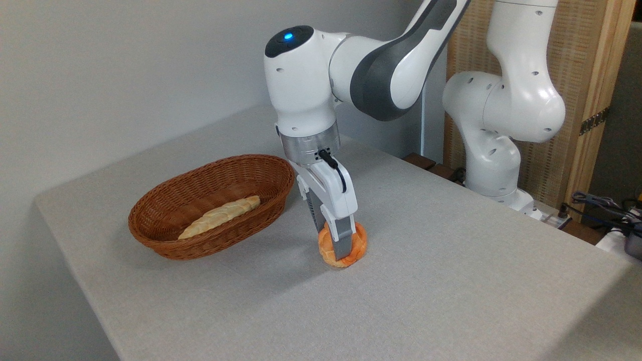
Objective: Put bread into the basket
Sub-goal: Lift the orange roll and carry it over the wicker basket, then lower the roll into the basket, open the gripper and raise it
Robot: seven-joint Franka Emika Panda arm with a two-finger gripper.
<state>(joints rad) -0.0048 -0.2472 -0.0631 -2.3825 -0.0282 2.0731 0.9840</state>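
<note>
The big, flat, light grey surface point(451, 281) takes up most of the view. The big white and dark grey robot arm point(351, 65) bends down over it from the back right. The oval brown woven wicker basket point(165, 240) sits on the surface, to the left of the arm's lower end. It is the landmark here. Inside the basket lies a long pale braided loaf point(220, 216), stretched along the basket's floor. To the right of the basket, near it but not touching it, is the white and grey end effector point(341, 244). It points down and leans a little. Its fingers point(344, 240) are closing onto the small round orange-golden bun with a knotted top point(357, 249), one in front and one behind. The bun stands on its edge between them, and its bottom is touching or nearly touching the surface. The bun is outside the basket, just right of the basket's right end.
</note>
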